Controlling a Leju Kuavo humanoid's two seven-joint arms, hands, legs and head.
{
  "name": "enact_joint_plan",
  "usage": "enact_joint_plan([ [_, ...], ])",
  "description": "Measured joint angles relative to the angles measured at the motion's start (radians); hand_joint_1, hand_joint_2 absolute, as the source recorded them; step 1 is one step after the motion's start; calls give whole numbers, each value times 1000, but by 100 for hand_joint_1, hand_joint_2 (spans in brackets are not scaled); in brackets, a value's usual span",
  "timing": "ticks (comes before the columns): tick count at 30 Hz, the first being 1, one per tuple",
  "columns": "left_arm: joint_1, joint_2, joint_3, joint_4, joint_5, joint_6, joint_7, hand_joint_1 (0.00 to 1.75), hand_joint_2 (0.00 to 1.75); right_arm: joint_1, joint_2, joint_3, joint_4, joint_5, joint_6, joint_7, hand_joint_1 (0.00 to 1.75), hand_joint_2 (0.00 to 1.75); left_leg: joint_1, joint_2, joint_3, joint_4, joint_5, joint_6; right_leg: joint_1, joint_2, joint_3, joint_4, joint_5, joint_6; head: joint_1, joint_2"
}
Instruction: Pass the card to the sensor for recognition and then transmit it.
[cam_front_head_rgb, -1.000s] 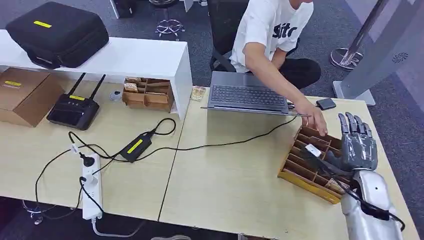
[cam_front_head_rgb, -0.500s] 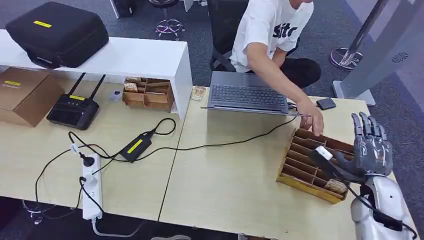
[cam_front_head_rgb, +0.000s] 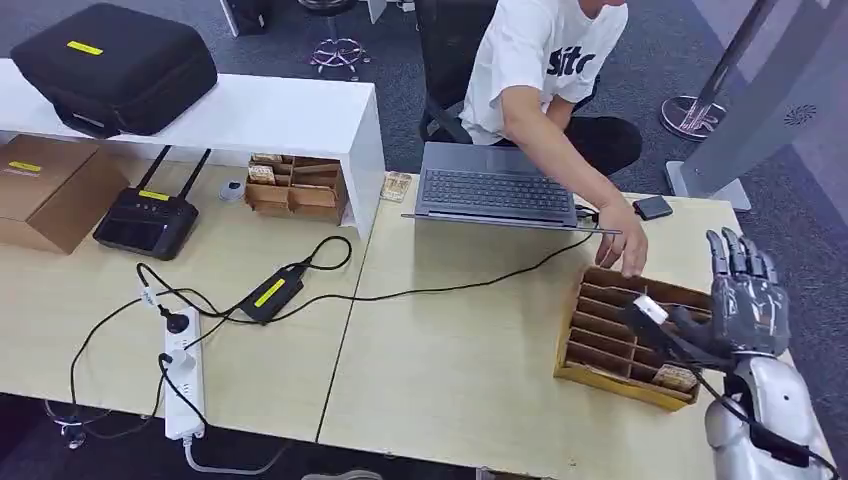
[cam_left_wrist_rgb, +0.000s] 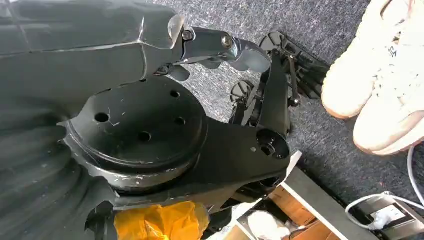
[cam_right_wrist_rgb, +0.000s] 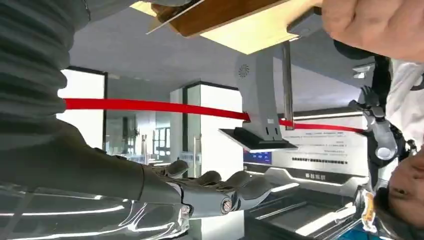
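The white-topped end of the wrist camera is seen in the head view just left of the right hand, at the thumb tip. It points up and to the left, away from the palm, over the tray.

The right hand is held upright above the tray's right end, fingers extended upward and slightly apart, thumb reaching left toward the camera. The hand is open and holds no card. In the right wrist view the hand is seen with fingers stretched out and nothing between them; no card can be made out there.

The tray, a wooden divided one, lies below and left of the hand. A person's hand rests at the tray's far edge, up and left of the right hand. A laptop lies further left, beyond that.

"sitr" can be read on the person's white shirt. Yellow labels on the case, box and router, well to the left, cannot be read.
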Motion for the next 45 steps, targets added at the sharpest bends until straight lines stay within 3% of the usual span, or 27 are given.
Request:
enact_joint_plan([
  [17,-1,0,0,0,0,0,2,0,175,-37,-16,-47,132,79,-6,39,0,175,0,0,1,0,0,0,0,0,1,0,0,0,0,0],
  [39,-1,0,0,0,0,0,3,0,175,-60,-14,-53,165,97,-19,31,0,175,0,0,2,0,0,0,0,0,2,0,0,0,0,0],
  [40,-1,0,0,0,0,0,3,0,175,-60,-14,-53,165,97,-19,31,80,175,0,0,2,0,0,0,0,0,2,0,0,0,0,0],
  [41,-1,0,0,0,0,0,3,0,175,-60,-14,-53,165,97,-19,31,105,175,0,0,2,0,0,0,0,0,2,0,0,0,0,0],
  [43,-1,0,0,0,0,0,3,0,175,-59,-14,-53,166,97,-19,29,96,175,0,0,2,0,0,0,0,0,2,0,0,0,0,0],
  [45,-1,0,0,0,0,-1,3,0,175,-57,-13,-53,169,96,-20,26,56,175,0,0,2,0,0,0,0,0,2,0,0,0,0,0],
])
